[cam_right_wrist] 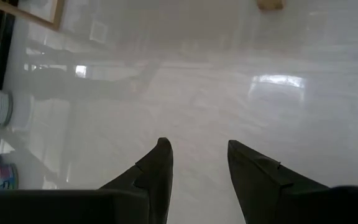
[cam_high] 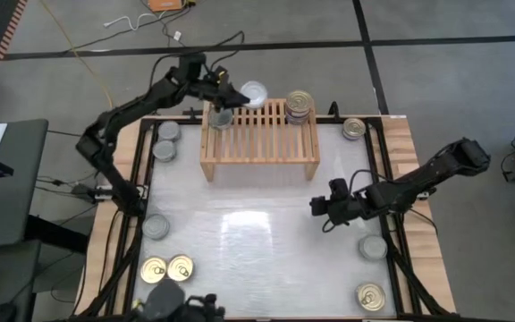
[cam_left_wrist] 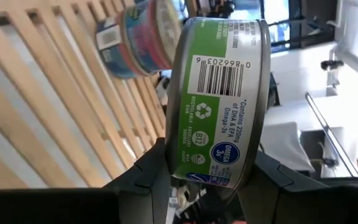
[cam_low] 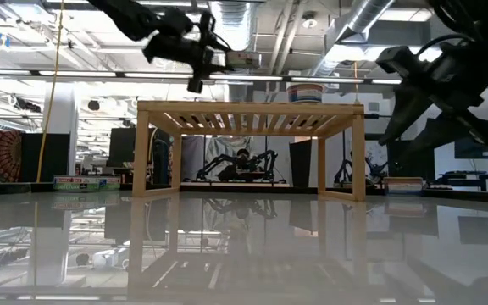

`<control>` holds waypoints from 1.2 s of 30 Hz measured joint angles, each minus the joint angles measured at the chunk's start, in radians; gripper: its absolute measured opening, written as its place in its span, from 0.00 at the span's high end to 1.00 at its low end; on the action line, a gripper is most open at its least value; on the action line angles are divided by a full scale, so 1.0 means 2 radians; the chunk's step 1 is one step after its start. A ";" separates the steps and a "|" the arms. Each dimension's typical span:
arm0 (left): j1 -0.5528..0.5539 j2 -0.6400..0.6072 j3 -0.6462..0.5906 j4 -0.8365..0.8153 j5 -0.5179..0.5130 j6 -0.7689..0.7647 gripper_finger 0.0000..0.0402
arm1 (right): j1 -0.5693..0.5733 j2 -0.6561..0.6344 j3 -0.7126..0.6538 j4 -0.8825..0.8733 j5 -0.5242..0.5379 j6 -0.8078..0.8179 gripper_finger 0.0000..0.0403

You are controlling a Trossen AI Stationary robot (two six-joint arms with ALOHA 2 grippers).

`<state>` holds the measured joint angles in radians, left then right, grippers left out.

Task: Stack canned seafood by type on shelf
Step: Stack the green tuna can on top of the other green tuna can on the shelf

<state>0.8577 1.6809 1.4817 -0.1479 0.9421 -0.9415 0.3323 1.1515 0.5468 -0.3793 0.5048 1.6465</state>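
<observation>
The left claw (cam_high: 224,101) pinches a green-labelled can (cam_left_wrist: 219,99) above the middle of the shelf's (cam_high: 259,143) back edge, near a two-can stack (cam_high: 299,106). The right claw (cam_high: 323,208) hangs spread and empty over the table (cam_high: 266,241).

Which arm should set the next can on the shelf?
Left, I'd say: the left gripper is shut on a green-labelled can above the shelf, while the right gripper is open, empty, over bare table.

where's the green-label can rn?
In the left hand, clamped between its fingers: the green-label can is held above the shelf at the middle of its back edge in the high view, left of the stacked cans at the back right.
</observation>
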 joint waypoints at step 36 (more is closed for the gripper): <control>0.107 -0.168 -0.113 -0.235 -0.065 0.200 0.65 | -0.011 0.000 0.000 -0.001 -0.001 -0.016 0.56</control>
<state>1.0725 1.3456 1.2548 -0.6176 0.8120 -0.5411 0.3106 1.1515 0.5468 -0.3809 0.5022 1.6137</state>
